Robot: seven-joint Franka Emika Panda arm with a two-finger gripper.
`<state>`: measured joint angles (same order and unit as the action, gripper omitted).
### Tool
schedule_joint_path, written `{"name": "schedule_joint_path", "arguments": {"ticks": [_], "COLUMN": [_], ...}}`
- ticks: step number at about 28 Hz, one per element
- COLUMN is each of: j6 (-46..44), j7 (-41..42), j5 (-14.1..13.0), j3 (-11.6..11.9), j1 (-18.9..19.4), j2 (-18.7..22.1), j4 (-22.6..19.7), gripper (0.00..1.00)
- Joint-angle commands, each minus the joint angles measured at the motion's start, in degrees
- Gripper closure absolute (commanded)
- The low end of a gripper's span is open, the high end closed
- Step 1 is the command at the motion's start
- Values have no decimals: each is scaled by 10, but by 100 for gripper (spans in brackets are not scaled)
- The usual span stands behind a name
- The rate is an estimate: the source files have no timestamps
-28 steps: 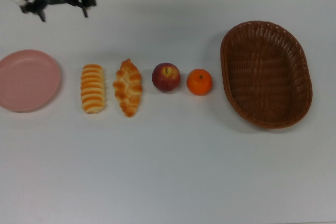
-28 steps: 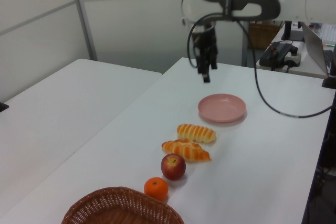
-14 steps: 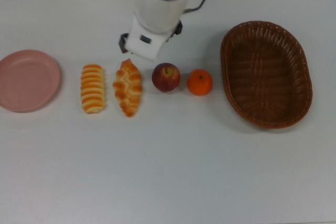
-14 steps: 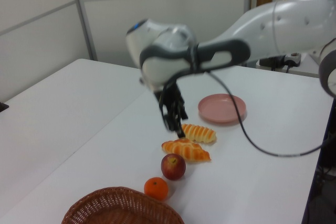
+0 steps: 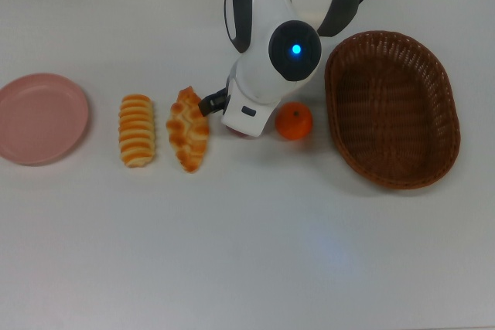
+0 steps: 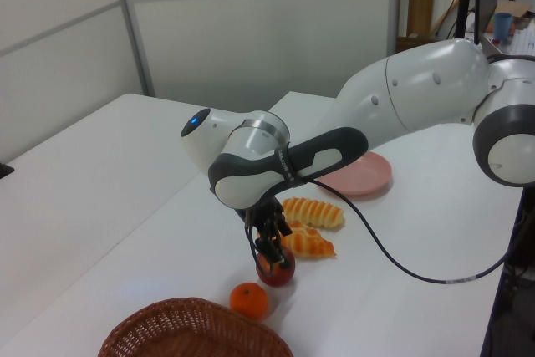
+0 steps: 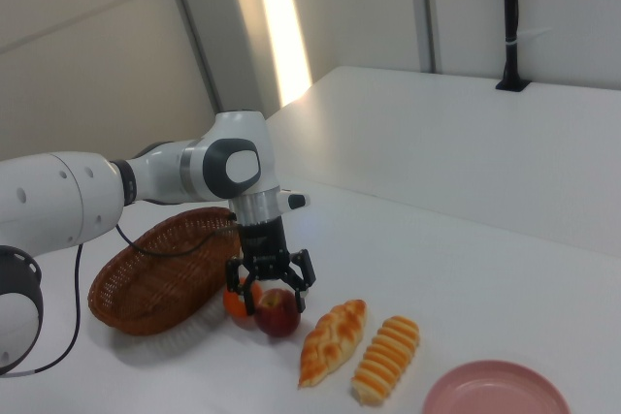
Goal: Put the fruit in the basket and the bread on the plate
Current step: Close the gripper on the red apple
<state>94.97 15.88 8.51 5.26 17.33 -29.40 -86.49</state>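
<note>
Three views, and each gives a different share. Top view: the arm's white wrist housing covers the apple (image 5: 234,130) almost wholly, only a red sliver showing at its lower edge; only one black finger shows there. Right view: gripper (image 7: 273,290) hangs straight down over the apple, fingers (image 7: 303,273) spread apart on either side of it, not closed on it. Left view confirms the gripper low on top of the apple.

Apple dark red, round, resting on the white desk (image 5: 247,253) between the orange (image 5: 294,121) and the braided pastry (image 5: 189,130). Orange bright, just beside the wicker basket (image 5: 392,106), not in it. Striped roll (image 5: 136,130) lies beside the pastry, and the pink plate (image 5: 40,118) sits apart at the top view's left.

Against half a second ago: the arm has swung from behind the pastry to directly over the apple and come down. Fruit, bread, plate and basket have not shifted.
</note>
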Motion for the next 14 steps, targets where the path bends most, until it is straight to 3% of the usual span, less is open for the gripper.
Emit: {"name": "schedule_joint_path", "arguments": {"ticks": [1, 11, 13, 14], "j6": [30, 65, 65, 65], "j7": [-22, -60, -60, -60], "j5": [14, 32, 33, 31], "j3": [5, 5, 5, 5], "j1": [18, 28, 28, 28], "j2": [-3, -29, -28, -27], "j4": [-14, -12, -10, -7], "gripper": [0, 1, 25, 55]}}
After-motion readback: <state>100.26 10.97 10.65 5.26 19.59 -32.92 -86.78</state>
